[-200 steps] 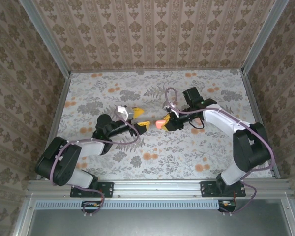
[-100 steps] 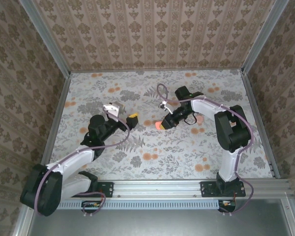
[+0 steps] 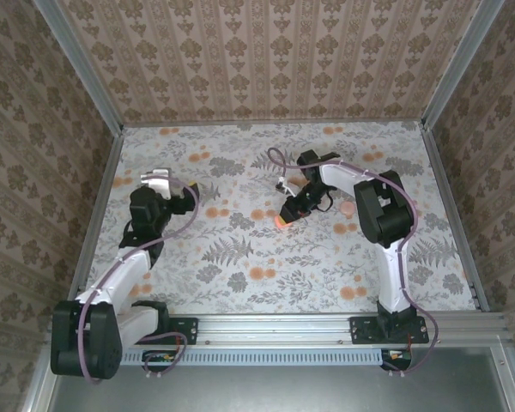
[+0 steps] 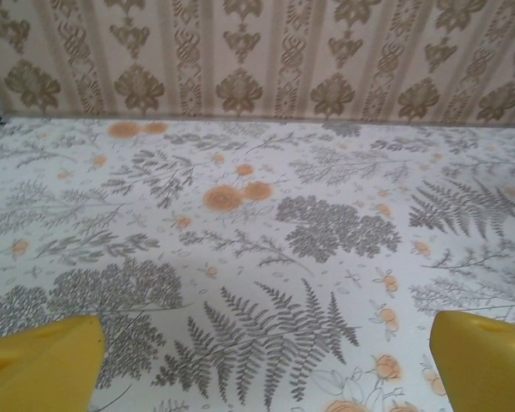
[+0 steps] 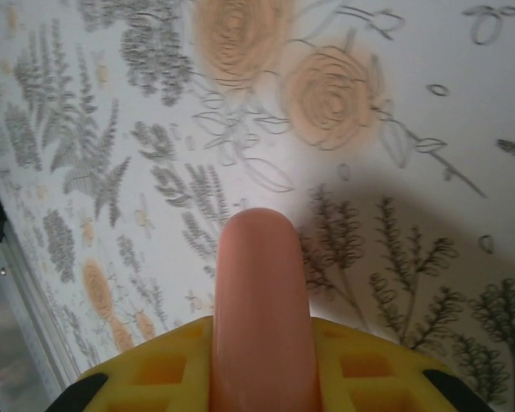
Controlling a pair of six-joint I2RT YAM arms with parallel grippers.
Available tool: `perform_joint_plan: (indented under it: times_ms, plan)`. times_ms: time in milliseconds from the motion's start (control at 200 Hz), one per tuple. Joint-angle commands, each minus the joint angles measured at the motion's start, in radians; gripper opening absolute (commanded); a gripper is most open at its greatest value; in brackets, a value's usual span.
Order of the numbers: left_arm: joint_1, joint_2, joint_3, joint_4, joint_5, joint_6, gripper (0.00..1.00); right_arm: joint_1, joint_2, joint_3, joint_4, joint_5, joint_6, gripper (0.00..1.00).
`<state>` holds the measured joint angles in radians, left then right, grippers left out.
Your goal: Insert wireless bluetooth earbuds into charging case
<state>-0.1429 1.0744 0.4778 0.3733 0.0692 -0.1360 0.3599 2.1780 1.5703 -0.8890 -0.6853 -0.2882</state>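
Tabletop (image 3: 240, 257) floral print, walls (image 3: 266, 60) damask paper | L grip (image 4: 262, 360) wide | R grip (image 3: 283, 217) clamps charging case (image 5: 259, 300)

Left arm (image 3: 124, 266) climbs from its base at 7 o'clock straight toward 12, and the wrist bends so the left end effector (image 4: 266, 354) faces 12 o'clock. Look at those yellow fingers (image 4: 43, 365), spread wide apart! Over at 5 o'clock, the right arm (image 3: 390, 249) stands tall, folds at the elbow, sweeps out toward 10 o'clock, then drops its wrist. Right end effector (image 3: 285, 215) points down toward 7 o'clock, clamped tight on the charging case (image 5: 259, 300).
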Motion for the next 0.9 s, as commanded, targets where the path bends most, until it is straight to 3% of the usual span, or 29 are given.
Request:
perform_joint_plan:
  times_ms: [0, 275, 540, 670, 785, 895]
  plan:
    - [0.019, 0.014, 0.021, -0.031, -0.002, -0.012, 0.98, 0.002, 0.036, 0.036, -0.080, 0.082, 0.047, 0.25]
    - [0.082, 0.054, 0.022, -0.034, -0.065, 0.052, 0.98, -0.064, 0.009, 0.091, -0.124, 0.155, 0.114, 0.51]
    - [0.126, 0.128, -0.008, 0.029, -0.099, 0.068, 0.98, -0.152, -0.154, 0.141, -0.137, 0.215, 0.089, 0.61]
    - [0.129, 0.135, -0.035, 0.061, -0.114, 0.085, 0.98, -0.245, -0.360, -0.046, 0.102, 0.250, 0.142, 0.64]
    - [0.131, 0.131, -0.057, 0.091, -0.130, 0.093, 0.98, -0.355, -0.556, -0.326, 0.488, 0.264, 0.266, 0.65]
    - [0.131, 0.124, -0.075, 0.106, -0.131, 0.101, 0.97, -0.435, -0.716, -0.568, 0.743, 0.321, 0.341, 0.69]
